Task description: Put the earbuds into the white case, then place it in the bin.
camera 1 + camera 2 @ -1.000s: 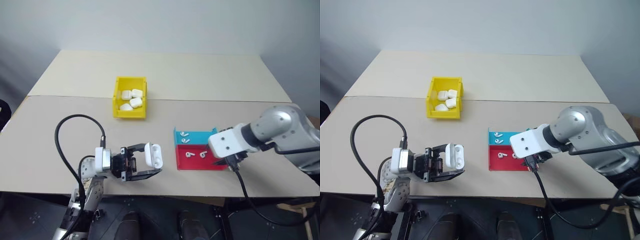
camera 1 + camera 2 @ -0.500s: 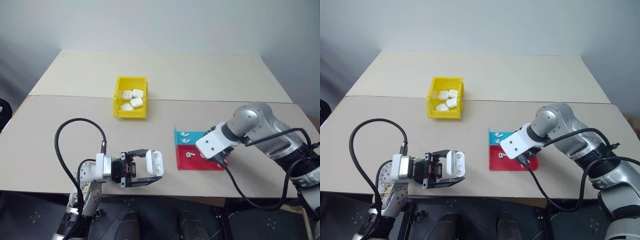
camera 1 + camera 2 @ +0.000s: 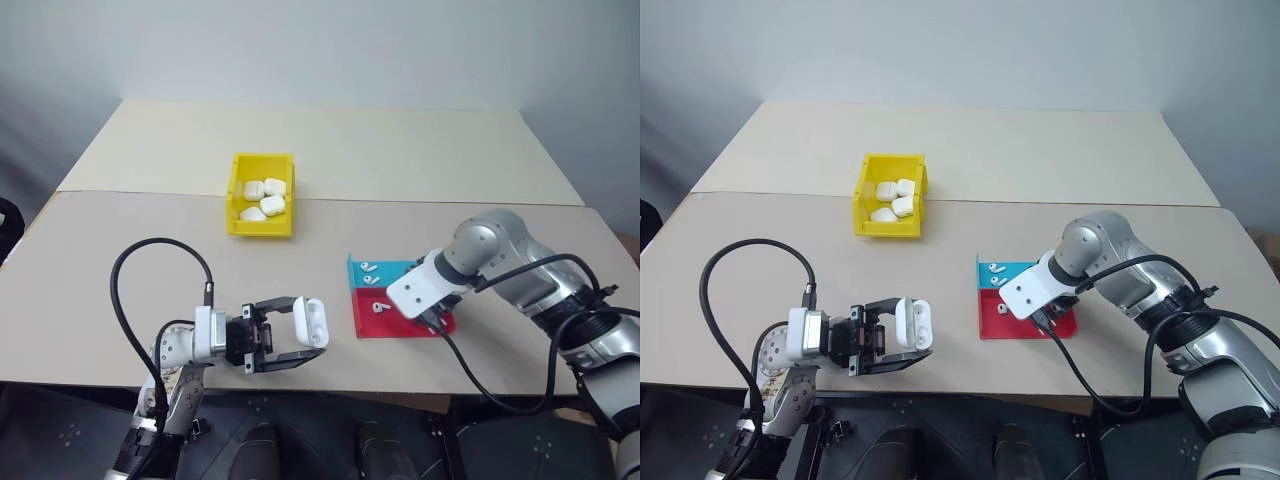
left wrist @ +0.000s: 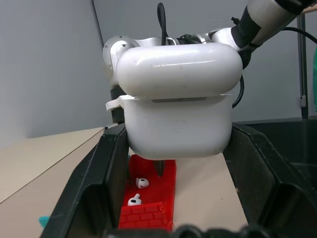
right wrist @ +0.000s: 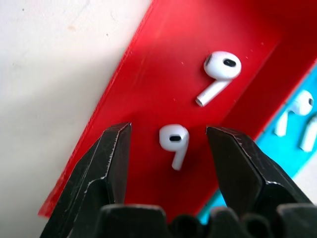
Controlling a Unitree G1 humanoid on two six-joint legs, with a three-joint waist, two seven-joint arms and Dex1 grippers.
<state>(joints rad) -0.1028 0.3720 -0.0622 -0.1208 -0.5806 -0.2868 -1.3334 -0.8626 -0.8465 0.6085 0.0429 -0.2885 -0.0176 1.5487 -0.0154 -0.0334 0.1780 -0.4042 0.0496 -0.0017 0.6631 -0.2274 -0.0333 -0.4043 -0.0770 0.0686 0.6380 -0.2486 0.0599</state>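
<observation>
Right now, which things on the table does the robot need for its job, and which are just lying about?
Needed: the open white case in the left claw; the earbuds in the red tray, under the open right claw; the yellow bin.
Lying about: the cases in the bin; the blue tray.

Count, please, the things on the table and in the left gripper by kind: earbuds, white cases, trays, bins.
earbuds: 4
white cases: 5
trays: 2
bin: 1
total: 12
</observation>
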